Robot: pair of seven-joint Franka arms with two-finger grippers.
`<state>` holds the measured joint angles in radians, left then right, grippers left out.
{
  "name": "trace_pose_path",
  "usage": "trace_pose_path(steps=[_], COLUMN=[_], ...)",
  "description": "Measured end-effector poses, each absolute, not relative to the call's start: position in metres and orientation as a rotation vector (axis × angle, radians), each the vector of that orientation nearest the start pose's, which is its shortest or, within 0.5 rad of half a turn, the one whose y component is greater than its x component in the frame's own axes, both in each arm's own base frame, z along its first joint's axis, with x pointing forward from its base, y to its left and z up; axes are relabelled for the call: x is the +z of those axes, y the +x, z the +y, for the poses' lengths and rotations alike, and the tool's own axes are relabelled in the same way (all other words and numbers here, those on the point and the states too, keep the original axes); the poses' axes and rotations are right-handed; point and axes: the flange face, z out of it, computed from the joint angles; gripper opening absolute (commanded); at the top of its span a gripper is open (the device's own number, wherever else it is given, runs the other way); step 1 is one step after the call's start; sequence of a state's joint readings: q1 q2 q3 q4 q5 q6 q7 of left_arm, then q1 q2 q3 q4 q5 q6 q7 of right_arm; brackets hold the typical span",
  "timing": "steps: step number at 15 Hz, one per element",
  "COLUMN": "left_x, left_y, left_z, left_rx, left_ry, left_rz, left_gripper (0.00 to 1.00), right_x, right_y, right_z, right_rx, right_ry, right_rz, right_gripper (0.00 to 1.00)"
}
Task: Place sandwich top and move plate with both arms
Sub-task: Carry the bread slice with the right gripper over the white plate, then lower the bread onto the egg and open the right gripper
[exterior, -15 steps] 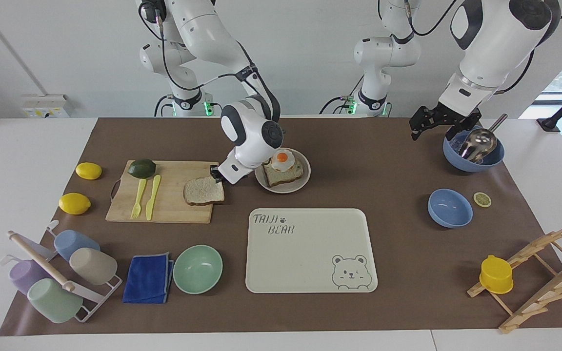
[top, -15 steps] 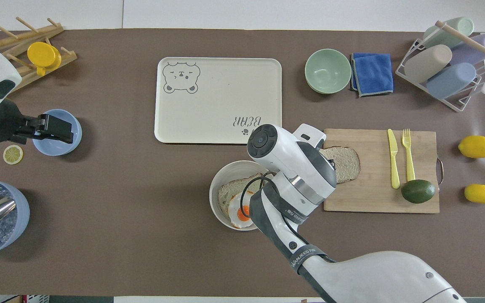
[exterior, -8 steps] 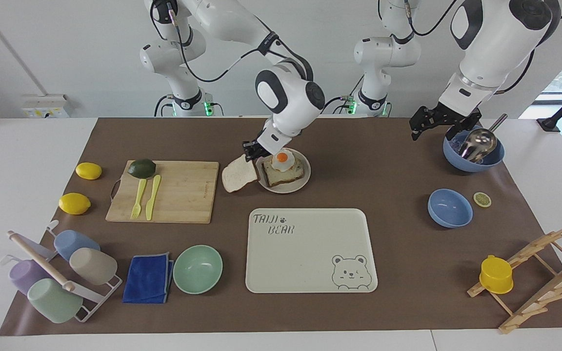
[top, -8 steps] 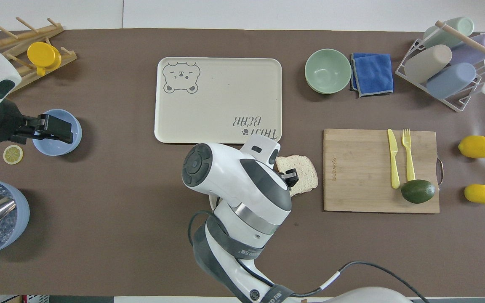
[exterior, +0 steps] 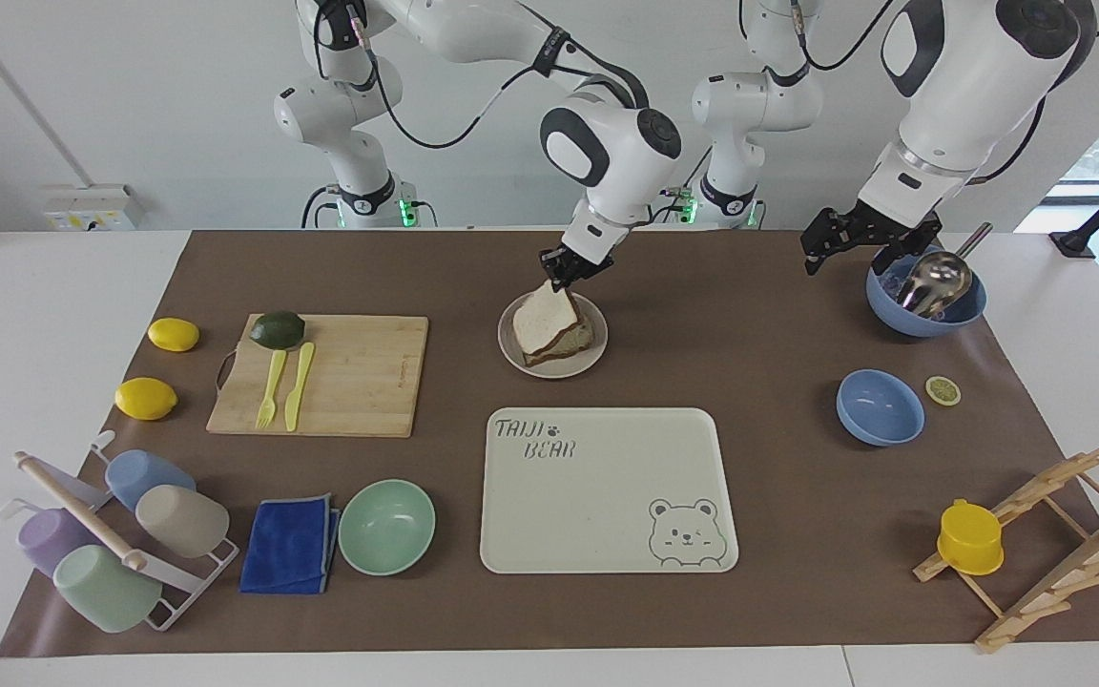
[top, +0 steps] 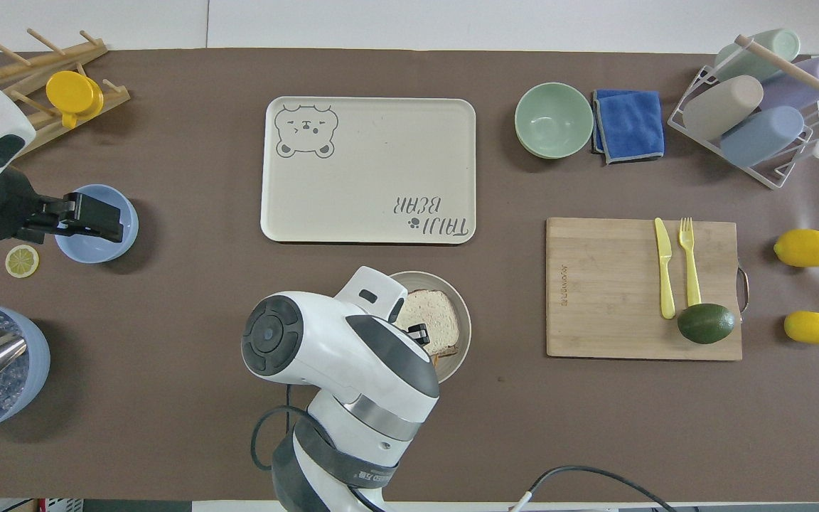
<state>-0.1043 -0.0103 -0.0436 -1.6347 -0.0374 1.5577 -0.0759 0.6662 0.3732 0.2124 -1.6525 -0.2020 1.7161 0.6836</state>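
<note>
Right gripper (exterior: 561, 274) pinched shut on the upper crust of the sandwich top (exterior: 540, 322), slice hanging tilted below the fingertips over the plate (exterior: 514, 358), covering the lower bread slice (exterior: 576, 341) there. Left gripper (exterior: 853, 244) waiting with fingers spread apart, raised beside the blue bowl with a metal scoop (exterior: 931, 281).

Brown mat (exterior: 759, 324) on white table (exterior: 53, 315)

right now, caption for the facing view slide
Right gripper lowers the sandwich top over the plate; left gripper waits open.
</note>
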Motion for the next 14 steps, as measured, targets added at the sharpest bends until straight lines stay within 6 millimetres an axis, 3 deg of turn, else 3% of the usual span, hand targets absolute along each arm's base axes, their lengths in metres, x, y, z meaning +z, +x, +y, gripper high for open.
trace_pose_path(steps=[2,3,4,6,7,8,9,11,14], left_x=[0.599,0.599,0.599,0.599,0.599,0.599,0.599,0.599,0.598], left_y=[0.542,0.542,0.543,0.544,0.544,0.544,0.544,0.544,0.544], left_z=[-0.081,-0.078,-0.074,-0.067,-0.065,-0.063,-0.063,-0.063,-0.063], left_rx=[0.111,0.111,0.111,0.111,0.111,0.111,0.111,0.112,0.113], left_ry=[-3.168,-3.168,-3.169,-3.170,-3.170,-3.170,-3.170,-3.170,-3.170], left_rz=[0.101,0.092,0.082,0.061,0.054,0.050,0.050,0.051,0.051], left_gripper=[1.00,1.00,1.00,1.00,1.00,1.00,1.00,1.00,1.00], right_x=[0.372,0.370,0.369,0.370,0.371,0.374,0.380,0.409,0.471], right_y=[0.422,0.421,0.421,0.420,0.420,0.420,0.421,0.427,0.452], right_z=[0.462,0.462,0.463,0.464,0.465,0.465,0.466,0.462,0.420], right_rx=[0.202,0.196,0.195,0.207,0.205,0.198,0.181,0.121,0.076], right_ry=[-3.393,-3.390,-3.384,-3.368,-3.363,-3.359,-3.352,-3.330,-3.273], right_rz=[-0.395,-0.377,-0.365,-0.343,-0.338,-0.336,-0.331,-0.299,-0.149], right_gripper=[0.10,0.31,0.58,0.77,0.82,0.94,1.00,1.00,1.00])
